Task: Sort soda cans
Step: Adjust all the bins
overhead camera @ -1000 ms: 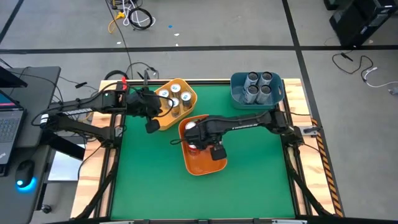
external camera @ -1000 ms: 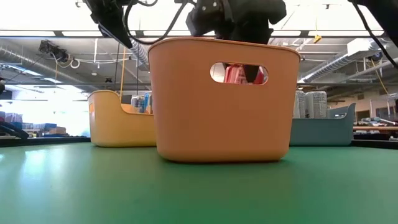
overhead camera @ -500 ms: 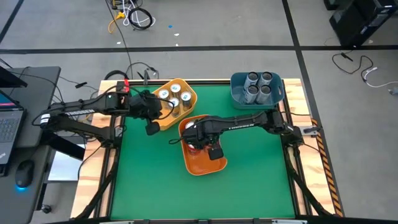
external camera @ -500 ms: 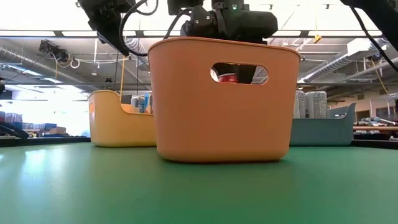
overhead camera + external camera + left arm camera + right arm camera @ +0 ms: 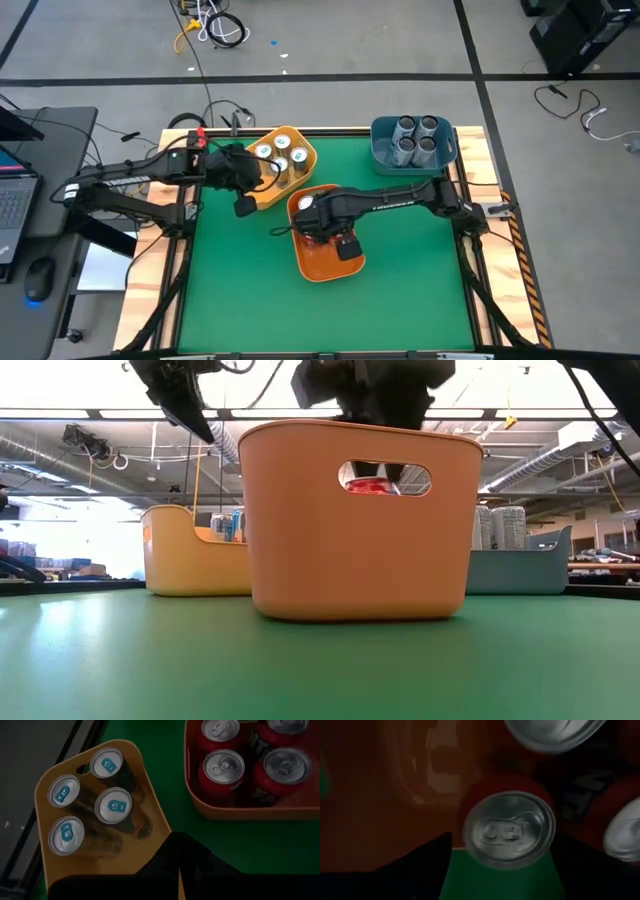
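— What does the table look like?

— A green mat [image 5: 400,260] covers it, with grey floor and loose cables beyond. The orange bin [image 5: 326,262] stands near the middle. The yellow bin [image 5: 303,158] stands just off its far-left corner, and the blue bin [image 5: 380,154] sits well apart at the far right.

— Where are the soda cans?

— Four teal-topped cans [image 5: 114,805] stand upright in the yellow bin and four grey cans [image 5: 415,138] in the blue bin. Red cans [image 5: 223,768] stand packed together at the far end of the orange bin.

— And the right gripper [image 5: 318,224]?

— It is down over the orange bin's far end, with one red can [image 5: 508,830] standing between its spread fingers [image 5: 415,870]. The jaws are wide, either side of the can; whether they touch it cannot be told.

— The left gripper [image 5: 243,201]?

— It hangs just left of the orange bin, above the yellow bin's near edge. Its fingers [image 5: 165,870] sit narrow, nearly pressed together, holding nothing.
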Robot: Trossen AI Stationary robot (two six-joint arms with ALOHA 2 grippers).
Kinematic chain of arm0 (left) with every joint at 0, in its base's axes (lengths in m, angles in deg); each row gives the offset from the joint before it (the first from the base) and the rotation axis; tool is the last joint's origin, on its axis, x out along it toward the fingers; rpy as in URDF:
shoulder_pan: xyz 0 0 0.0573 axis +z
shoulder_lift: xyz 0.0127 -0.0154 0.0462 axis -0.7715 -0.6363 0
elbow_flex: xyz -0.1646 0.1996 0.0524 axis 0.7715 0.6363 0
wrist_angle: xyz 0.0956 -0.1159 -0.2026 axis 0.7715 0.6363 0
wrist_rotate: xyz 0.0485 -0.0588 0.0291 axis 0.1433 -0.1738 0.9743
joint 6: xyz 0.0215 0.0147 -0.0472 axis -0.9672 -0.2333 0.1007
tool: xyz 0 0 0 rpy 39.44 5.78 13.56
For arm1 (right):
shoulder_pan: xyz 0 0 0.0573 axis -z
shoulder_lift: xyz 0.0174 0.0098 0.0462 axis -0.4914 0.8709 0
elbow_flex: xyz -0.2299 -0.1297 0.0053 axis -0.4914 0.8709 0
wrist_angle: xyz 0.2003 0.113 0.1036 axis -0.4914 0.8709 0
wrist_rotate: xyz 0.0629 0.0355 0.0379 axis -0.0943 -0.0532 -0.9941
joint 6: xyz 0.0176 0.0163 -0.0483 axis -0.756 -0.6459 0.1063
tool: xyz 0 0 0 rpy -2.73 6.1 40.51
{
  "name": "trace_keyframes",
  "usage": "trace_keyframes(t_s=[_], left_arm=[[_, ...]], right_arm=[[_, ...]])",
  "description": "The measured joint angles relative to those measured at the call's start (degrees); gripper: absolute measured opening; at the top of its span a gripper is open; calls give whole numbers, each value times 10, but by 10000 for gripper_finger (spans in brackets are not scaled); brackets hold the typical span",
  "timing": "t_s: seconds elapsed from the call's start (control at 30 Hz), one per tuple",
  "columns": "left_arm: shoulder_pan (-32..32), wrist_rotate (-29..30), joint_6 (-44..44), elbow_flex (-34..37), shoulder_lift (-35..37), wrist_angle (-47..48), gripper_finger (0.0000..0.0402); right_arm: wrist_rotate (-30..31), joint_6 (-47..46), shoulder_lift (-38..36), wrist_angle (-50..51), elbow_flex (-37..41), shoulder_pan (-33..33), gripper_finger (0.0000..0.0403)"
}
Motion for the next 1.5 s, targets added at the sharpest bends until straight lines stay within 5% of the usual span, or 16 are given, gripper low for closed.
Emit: trace_keyframes(t_s=[0.13, 0.43, 0.6, 0.8, 0.97, 1.5], left_arm=[[34, -24, -39, 10, 0, -42, 5], [210, -284, -111, 70, 0, -214, 2], [255, -336, -113, 103, -1, -272, 1], [259, -325, -140, 105, -1, -282, 1], [302, -319, -142, 105, -5, -279, 1], [505, -227, -46, 113, -43, -198, 1]], right_arm=[[0, -11, -23, 0, -28, -8, 258], [59, -2, -105, -33, -33, 46, 15], [58, 37, -113, -123, 1, 135, 9], [-24, 60, -112, -251, 87, 239, 1], [-35, 52, -111, -349, 170, 297, 0], [-125, 13, -95, -521, 230, 328, 0]])
